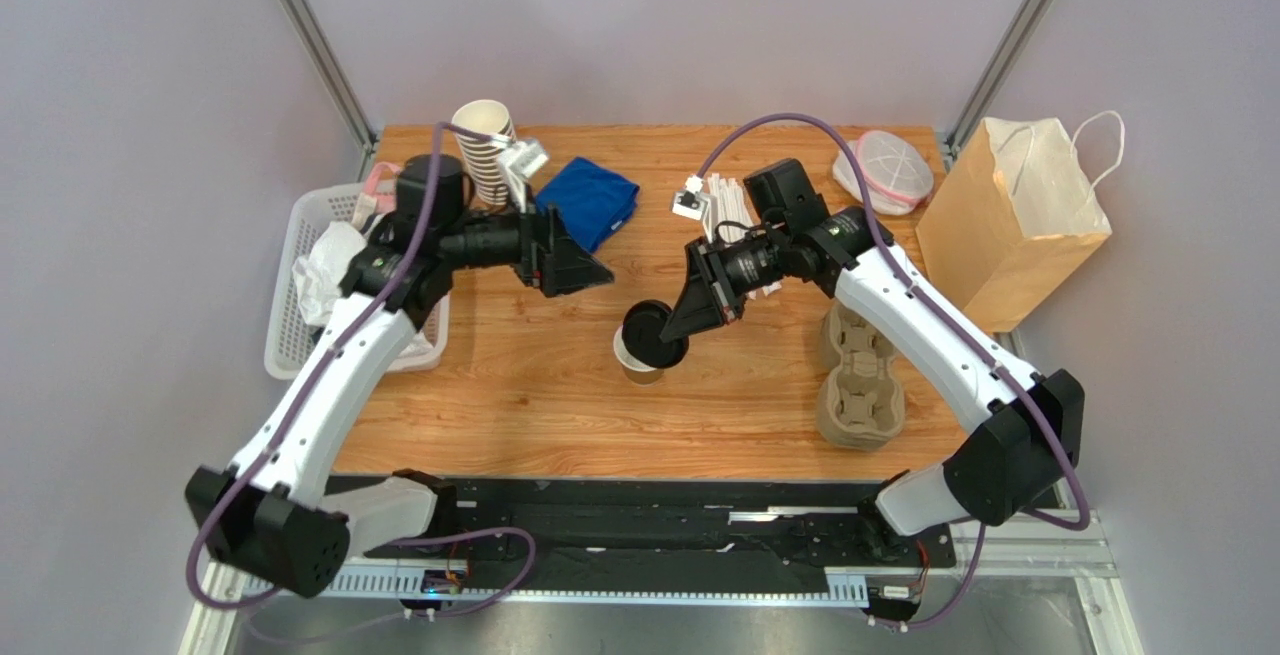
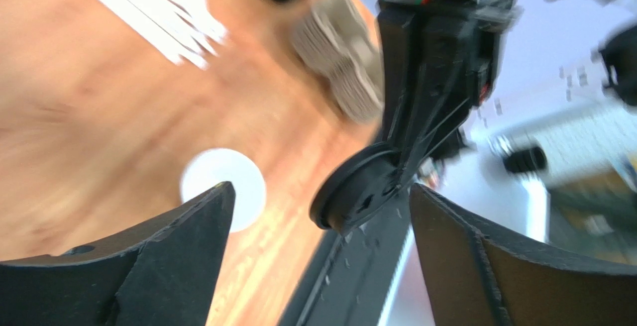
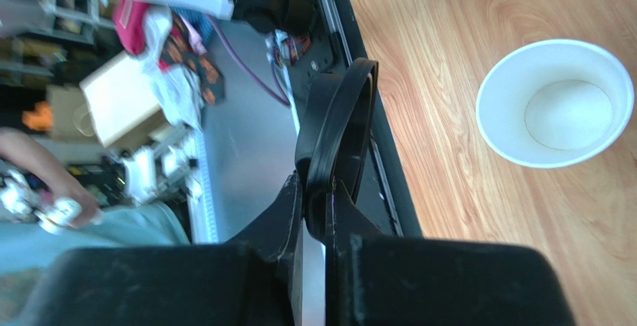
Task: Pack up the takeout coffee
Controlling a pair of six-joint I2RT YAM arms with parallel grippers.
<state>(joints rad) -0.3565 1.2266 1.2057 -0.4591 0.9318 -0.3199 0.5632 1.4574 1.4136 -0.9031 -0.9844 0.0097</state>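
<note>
The takeout coffee's brown paper cup (image 1: 637, 363) stands lidless in the middle of the table, its white inside showing (image 3: 555, 102) (image 2: 223, 189). Its round black lid (image 1: 651, 330) (image 3: 336, 139) (image 2: 357, 191) is held edge-on just above and beside the cup's rim, with my right gripper (image 1: 675, 325) (image 3: 318, 191) shut on its edge. My left gripper (image 1: 601, 274) (image 2: 319, 189) hangs open a little to the cup's upper left, with nothing between its fingers, pointing toward the lid.
A brown paper bag (image 1: 1014, 213) stands open at the right edge. A pulp cup carrier (image 1: 860, 378) lies in front of it. At the back are a stack of paper cups (image 1: 486, 145), a blue cloth (image 1: 589, 201), white sticks (image 1: 724, 205) and a clear container (image 1: 887, 169). A white basket (image 1: 289, 328) sits at the left.
</note>
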